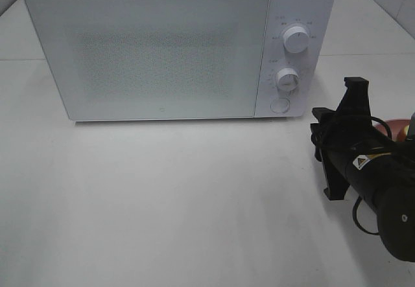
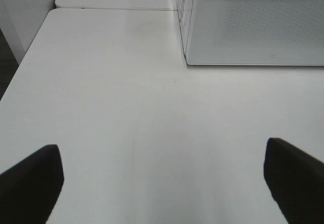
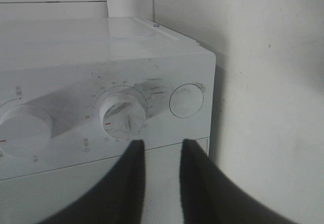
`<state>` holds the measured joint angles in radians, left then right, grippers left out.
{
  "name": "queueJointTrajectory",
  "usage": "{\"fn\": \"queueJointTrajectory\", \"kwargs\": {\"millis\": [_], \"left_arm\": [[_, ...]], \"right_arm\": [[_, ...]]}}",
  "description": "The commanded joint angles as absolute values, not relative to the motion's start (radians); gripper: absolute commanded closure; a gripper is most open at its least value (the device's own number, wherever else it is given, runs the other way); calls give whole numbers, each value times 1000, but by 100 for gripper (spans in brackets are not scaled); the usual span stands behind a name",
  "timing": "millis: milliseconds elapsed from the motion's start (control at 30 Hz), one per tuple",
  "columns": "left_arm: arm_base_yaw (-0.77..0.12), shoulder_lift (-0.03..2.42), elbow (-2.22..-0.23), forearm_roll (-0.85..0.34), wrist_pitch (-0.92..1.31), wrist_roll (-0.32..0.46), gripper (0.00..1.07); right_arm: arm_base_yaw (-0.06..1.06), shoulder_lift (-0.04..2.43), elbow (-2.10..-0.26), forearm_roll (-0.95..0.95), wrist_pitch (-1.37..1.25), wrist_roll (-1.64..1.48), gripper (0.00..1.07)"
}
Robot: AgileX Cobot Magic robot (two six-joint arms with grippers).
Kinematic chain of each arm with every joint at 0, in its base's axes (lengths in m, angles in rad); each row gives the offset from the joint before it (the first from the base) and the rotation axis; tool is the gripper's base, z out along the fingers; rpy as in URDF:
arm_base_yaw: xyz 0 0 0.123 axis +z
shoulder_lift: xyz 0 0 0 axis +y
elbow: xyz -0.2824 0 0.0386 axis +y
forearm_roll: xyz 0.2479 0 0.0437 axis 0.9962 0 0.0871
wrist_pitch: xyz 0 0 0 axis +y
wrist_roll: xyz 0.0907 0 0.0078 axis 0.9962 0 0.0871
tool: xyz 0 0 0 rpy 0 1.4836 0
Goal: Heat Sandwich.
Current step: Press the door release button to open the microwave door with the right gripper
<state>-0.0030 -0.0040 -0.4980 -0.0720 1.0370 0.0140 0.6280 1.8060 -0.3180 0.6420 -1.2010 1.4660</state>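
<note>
My black right gripper, jaws narrowed on nothing, faces the round flat button on the white microwave; I'd centre, then push straight.

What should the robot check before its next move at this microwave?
1. Microwave door shut, nothing in front of it: ok.
2. Right hand aimed at the control panel: ok, its tips point between the lower dial and the round button.
3. Right hand empty: ok, fingers narrowly apart with nothing between.
4. Left hand open, away from the door: ok.
5. Sandwich ready on the pink plate: cannot tell, the right arm hides most of the plate.
</note>
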Motion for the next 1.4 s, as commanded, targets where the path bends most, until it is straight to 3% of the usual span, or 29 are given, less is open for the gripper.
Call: {"fn": "queueJointTrajectory", "kwargs": {"millis": [33, 600, 1400], "left_arm": [[-3, -28, -495, -71, 1034, 13, 5], [-3, -28, -495, -71, 1034, 13, 5], [-3, -28, -495, -71, 1034, 13, 5]], "right_arm": [[631, 1806, -319, 638, -1215, 1473, 107], [626, 1825, -381, 607, -1110, 1476, 107], [415, 2016, -638, 344, -934, 1507, 107]]}}
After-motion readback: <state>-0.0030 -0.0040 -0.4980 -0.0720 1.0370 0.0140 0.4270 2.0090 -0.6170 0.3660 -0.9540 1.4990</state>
